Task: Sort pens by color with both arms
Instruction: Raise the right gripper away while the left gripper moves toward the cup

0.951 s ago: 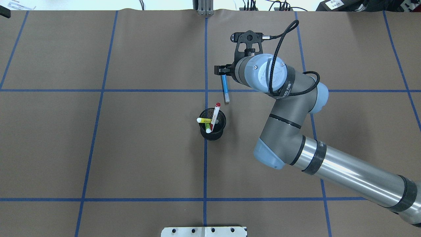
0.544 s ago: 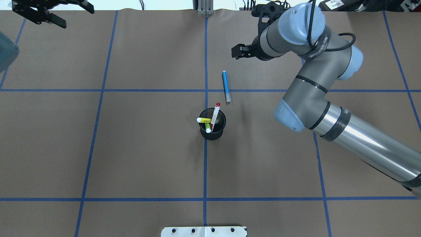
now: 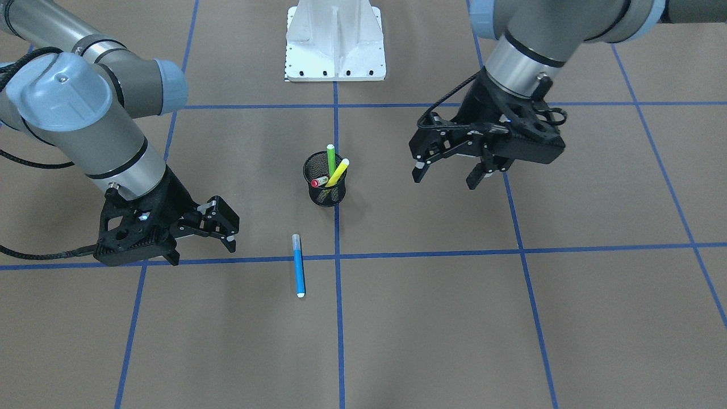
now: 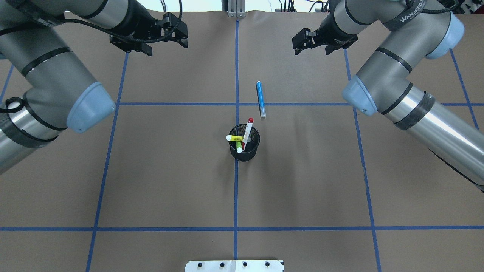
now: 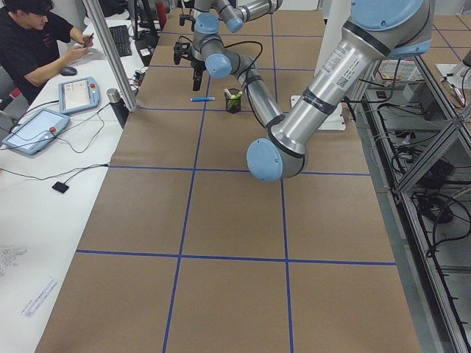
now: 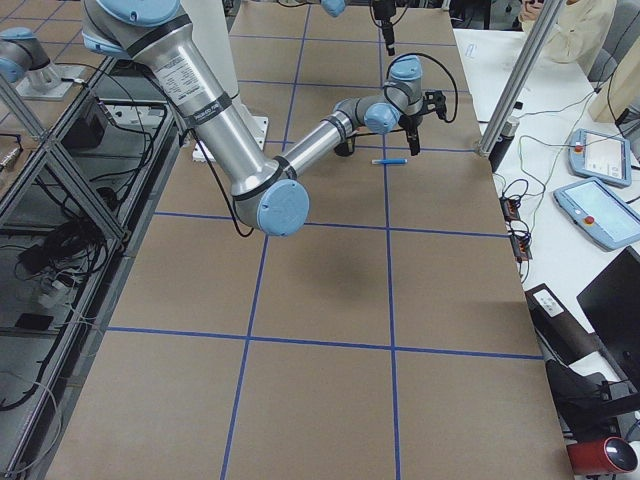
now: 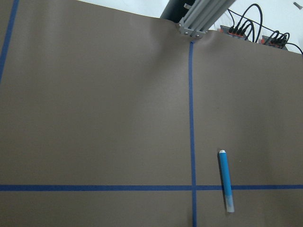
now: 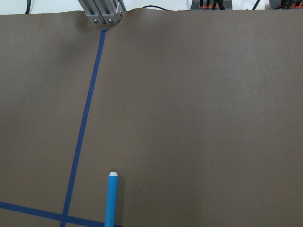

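Now the slim blue pen (image 4: 260, 98) lies flat, one end greyish.

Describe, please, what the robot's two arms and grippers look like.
Left arm and right arm are grey-and-silver tubes with black bands, light-blue joint caps and black braided cables. Left gripper and right gripper are black, skeletal, two-fingered.

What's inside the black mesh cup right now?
Three pens stand in the black mesh cup: a green pen, a yellow pen and a red-capped white pen. Their lower ends are mostly hidden by the cup's wall. The blue pen lies outside it.
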You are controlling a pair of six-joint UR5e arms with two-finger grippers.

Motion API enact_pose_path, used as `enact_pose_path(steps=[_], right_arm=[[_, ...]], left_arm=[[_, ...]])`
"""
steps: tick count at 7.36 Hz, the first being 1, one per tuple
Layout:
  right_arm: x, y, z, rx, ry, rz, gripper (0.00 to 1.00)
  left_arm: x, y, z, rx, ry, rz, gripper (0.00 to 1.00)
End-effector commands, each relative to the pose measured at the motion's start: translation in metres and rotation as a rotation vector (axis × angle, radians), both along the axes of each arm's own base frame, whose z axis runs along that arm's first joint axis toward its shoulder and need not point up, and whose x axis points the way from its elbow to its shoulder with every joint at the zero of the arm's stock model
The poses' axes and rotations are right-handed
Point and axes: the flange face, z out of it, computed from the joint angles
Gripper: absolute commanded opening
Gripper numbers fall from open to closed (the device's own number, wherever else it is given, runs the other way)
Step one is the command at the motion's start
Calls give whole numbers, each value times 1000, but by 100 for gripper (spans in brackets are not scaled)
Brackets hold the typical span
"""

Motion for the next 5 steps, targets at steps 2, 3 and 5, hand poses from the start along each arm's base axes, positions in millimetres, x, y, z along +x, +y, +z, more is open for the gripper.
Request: enact_pose_path(steps=[2, 3, 5], right_arm=[[27, -12, 23, 11, 23, -7, 98], [34, -14, 27, 5, 24, -1, 98], [40, -17, 30, -1, 24, 6, 98]], left_arm=[[115, 15, -71, 89, -77, 0, 99], [128, 8, -77, 115, -100, 18, 99], [168, 39, -58, 182, -151, 128, 97]])
